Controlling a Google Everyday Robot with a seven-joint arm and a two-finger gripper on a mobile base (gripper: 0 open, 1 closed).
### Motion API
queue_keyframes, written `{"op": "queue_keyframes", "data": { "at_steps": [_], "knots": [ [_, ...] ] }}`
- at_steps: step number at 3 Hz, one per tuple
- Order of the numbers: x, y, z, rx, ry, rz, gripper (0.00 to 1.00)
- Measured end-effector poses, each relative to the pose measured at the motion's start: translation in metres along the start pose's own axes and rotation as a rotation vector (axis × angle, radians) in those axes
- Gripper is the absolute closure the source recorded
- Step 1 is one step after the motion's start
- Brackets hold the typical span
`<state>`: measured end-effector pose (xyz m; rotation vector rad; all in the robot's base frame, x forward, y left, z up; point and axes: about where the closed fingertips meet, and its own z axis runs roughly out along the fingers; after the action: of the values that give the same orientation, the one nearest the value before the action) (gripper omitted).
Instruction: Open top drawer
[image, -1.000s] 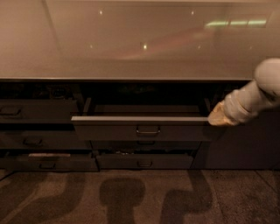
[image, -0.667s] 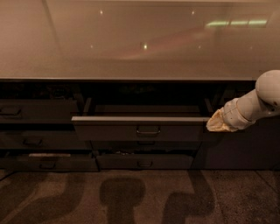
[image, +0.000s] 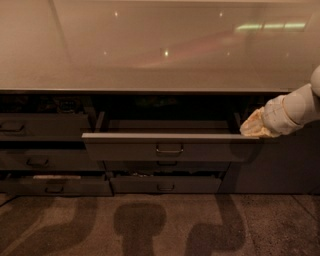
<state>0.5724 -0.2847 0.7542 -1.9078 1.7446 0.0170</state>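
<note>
Top drawer (image: 125, 149) stands partly pulled out of the cabinet beneath the counter (image: 150, 55), in the middle column, with its front well forward of the neighbouring fronts. Over the last second the front has kept the same position, and no further travel is seen. The gripper (image: 257, 126) has changed little: it dipped slightly beside the front's right end and is now back level with the top edge, at the right corner. The arm (image: 295, 107) has drawn a little toward the right border. Contact between gripper and front cannot be confirmed, and whether the gripper is clenched or released cannot be told. Judgement: the pull appears complete or close to it. The opening looks wide enough to count as open, and the remaining action is probably withdrawal of the arm. Appearance: a flat dark grey front, wider than the fronts below it, with one small protruding handle (image: 169, 149) at centre. The top edge catches light as a pale line. Side walls run back into the dark cavity at both ends. The interior is in shadow and its contents cannot be made out. Lower drawers (image: 165, 185) sit directly beneath.
</note>
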Motion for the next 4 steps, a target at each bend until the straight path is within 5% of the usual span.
{"op": "queue_keyframes", "data": {
  "at_steps": [2,3,4],
  "knots": [
    [0.0026,-0.0007,0.0042,-0.024,-0.060,0.013,1.00],
    [0.0023,-0.0025,0.0081,-0.065,-0.184,0.020,1.00],
    [0.0024,-0.0026,0.0081,-0.066,-0.183,0.020,1.00]
  ]
}}
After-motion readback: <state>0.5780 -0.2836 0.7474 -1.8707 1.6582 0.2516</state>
